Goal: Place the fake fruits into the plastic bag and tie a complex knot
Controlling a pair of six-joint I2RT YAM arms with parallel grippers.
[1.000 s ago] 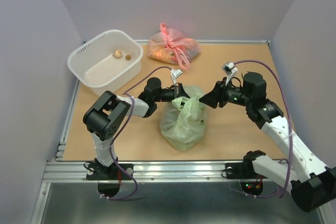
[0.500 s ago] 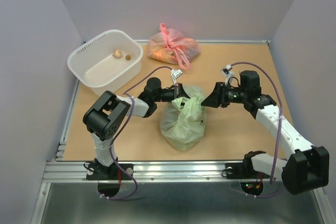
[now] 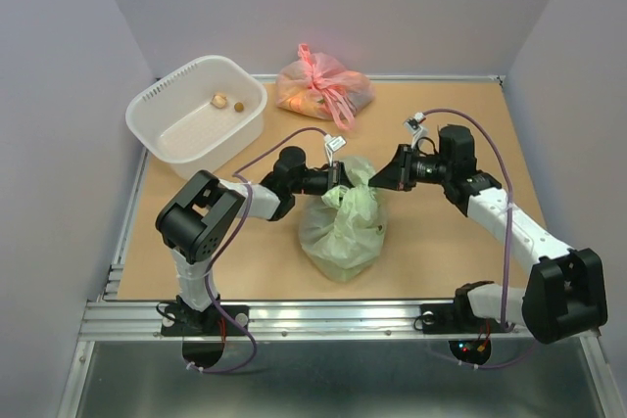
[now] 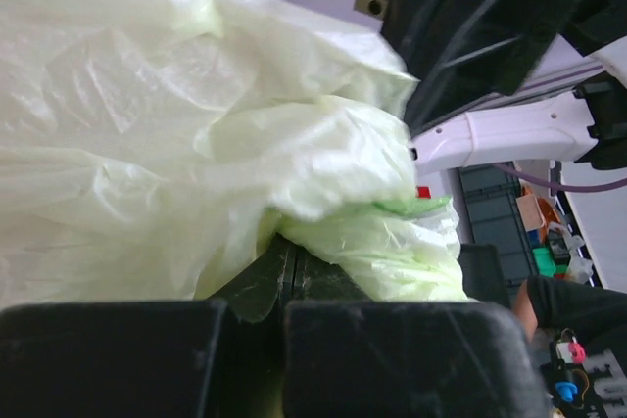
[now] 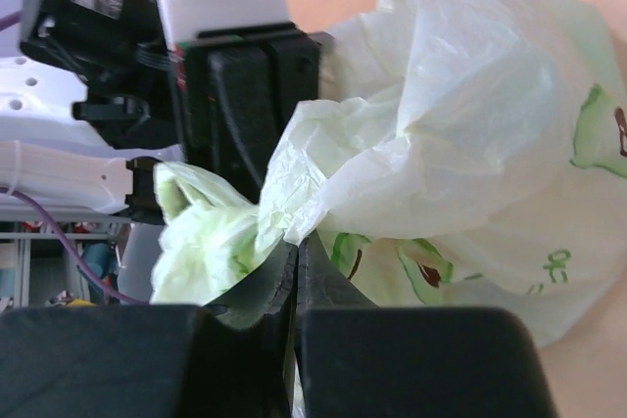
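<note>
The pale green plastic bag (image 3: 343,230) sits bulging in the middle of the table, its top gathered into a bunch (image 3: 348,183). My left gripper (image 3: 336,179) is shut on a fold of the bag's top from the left; in its wrist view the jaws (image 4: 285,259) press together under the crinkled plastic (image 4: 176,144). My right gripper (image 3: 379,180) is shut on the bag's top from the right, where its jaws (image 5: 298,252) pinch a twisted strip (image 5: 284,193). The fake fruits are hidden inside the bag. I cannot tell whether a knot is formed.
A white basket (image 3: 157,105) stands at the back left with two small tan pieces (image 3: 220,100) in it. A pink tied bag (image 3: 323,85) lies at the back centre. Purple walls close in three sides; a metal rail (image 3: 294,315) runs along the near edge.
My right gripper has moved left to the bag's top and shut on it. The left gripper has shifted slightly right, still shut on the bag.
</note>
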